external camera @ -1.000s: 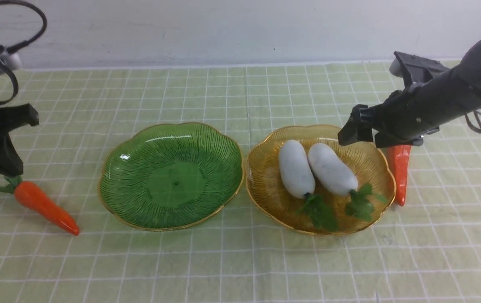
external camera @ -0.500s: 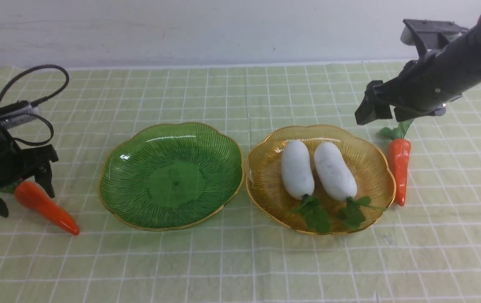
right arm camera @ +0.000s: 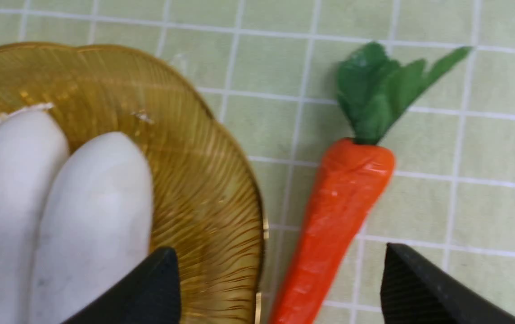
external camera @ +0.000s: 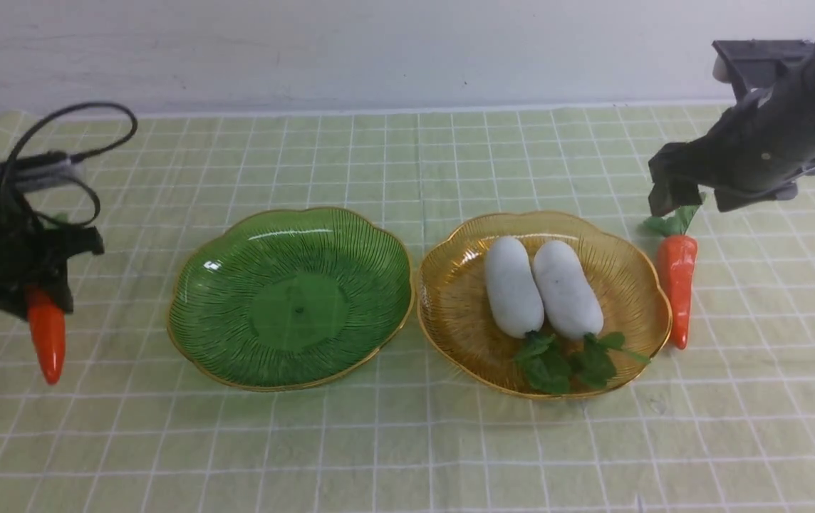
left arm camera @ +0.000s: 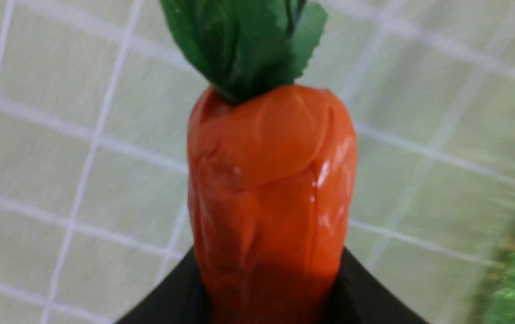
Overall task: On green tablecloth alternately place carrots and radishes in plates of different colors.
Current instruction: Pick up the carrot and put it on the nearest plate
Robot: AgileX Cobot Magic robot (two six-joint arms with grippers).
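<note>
Orange tapered toy carrot point(external camera: 46, 340) hangs tip-down, clamped in left pincer point(external camera: 30, 299) above counter's left edge. Step: carry to green ribbed plate point(external camera: 187, 335); next, swing inward, lower, release. Second carrot point(external camera: 677, 285) lies below wide right pincer point(external camera: 692, 203), beside amber plate point(external camera: 450, 335).

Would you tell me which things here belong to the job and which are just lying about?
Job: green tablecloth, left carrot, right carrot, left radish, right radish, green plate, amber plate.
Not the job: black cable at the far left, white wall behind.
</note>
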